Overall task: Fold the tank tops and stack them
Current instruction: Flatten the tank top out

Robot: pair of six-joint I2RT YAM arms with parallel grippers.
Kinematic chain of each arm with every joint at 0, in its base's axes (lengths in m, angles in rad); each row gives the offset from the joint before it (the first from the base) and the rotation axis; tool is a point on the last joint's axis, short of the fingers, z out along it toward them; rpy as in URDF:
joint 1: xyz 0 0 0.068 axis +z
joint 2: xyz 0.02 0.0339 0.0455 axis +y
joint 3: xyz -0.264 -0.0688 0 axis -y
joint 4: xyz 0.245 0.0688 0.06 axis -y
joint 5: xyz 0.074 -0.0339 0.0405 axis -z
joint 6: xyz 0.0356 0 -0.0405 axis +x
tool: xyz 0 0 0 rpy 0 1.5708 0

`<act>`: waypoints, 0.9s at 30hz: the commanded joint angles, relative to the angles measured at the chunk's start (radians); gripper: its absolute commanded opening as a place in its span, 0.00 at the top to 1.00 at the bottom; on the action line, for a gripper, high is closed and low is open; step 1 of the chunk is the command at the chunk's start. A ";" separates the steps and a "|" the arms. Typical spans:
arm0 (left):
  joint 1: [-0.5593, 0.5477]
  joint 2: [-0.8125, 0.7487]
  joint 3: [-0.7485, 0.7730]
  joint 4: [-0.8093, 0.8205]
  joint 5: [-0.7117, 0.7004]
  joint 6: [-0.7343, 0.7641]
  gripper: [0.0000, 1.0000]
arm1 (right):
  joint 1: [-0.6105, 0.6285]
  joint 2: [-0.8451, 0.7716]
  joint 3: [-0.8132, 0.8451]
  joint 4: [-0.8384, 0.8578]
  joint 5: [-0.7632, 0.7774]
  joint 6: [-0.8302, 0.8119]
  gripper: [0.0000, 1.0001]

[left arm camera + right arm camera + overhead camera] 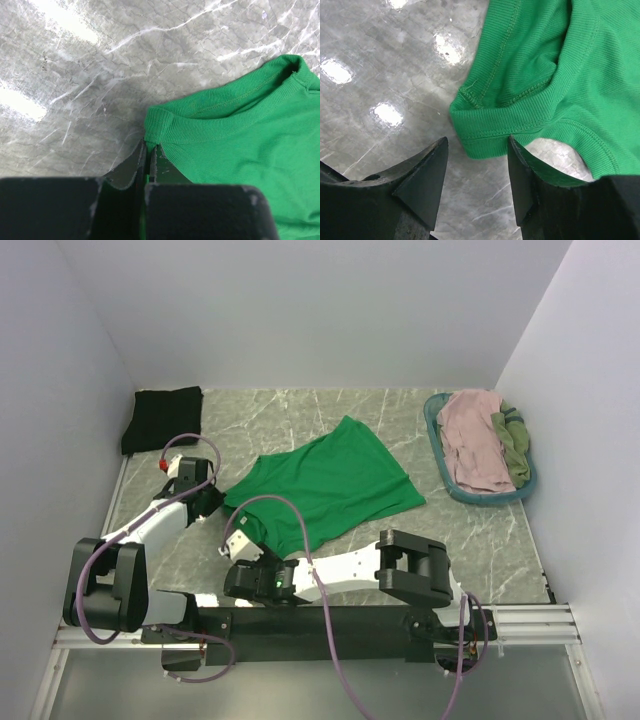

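Top external view first: the bright green tank top [325,485] is seen spread in the middle of the table [300,410]. The black tank top [160,418] lies folded at the far left corner, and the pink top [470,435] and olive top [512,440] are heaped in the teal basket [437,455] at the far right. The left gripper [148,150] is clamped shut on the green top's left edge, a sliver of green pinched between its jaws beside the ribbed band. The right gripper [478,141] is held part open with nothing gripped. A ribbed strap end lies on the table just ahead of its fingers. A second pinch is judged to be the step in hand. To be done well, the open jaws should be lowered over the strap end so that the whole rib is caught, not just the hem. Both grips should then be lifted evenly so the cloth is carried flat into its fold, not bunched
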 commanded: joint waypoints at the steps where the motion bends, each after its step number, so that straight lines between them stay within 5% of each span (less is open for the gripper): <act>1: -0.002 0.000 0.037 0.016 -0.004 0.001 0.99 | 0.006 0.006 0.046 0.021 0.017 0.025 0.42; 9: 0.000 0.003 0.037 0.018 -0.004 0.001 0.99 | -0.030 0.023 -0.008 0.090 -0.059 0.050 0.45; 19: -0.002 0.010 0.038 0.019 -0.004 -0.004 0.99 | -0.050 0.015 -0.078 0.107 -0.098 0.073 0.64; 22: -0.002 0.002 0.048 0.015 0.001 -0.001 0.99 | -0.053 -0.008 -0.090 0.087 -0.072 0.070 0.97; 27: 0.000 -0.030 0.110 -0.019 0.007 0.004 0.99 | -0.074 -0.170 -0.118 0.067 -0.043 0.018 1.00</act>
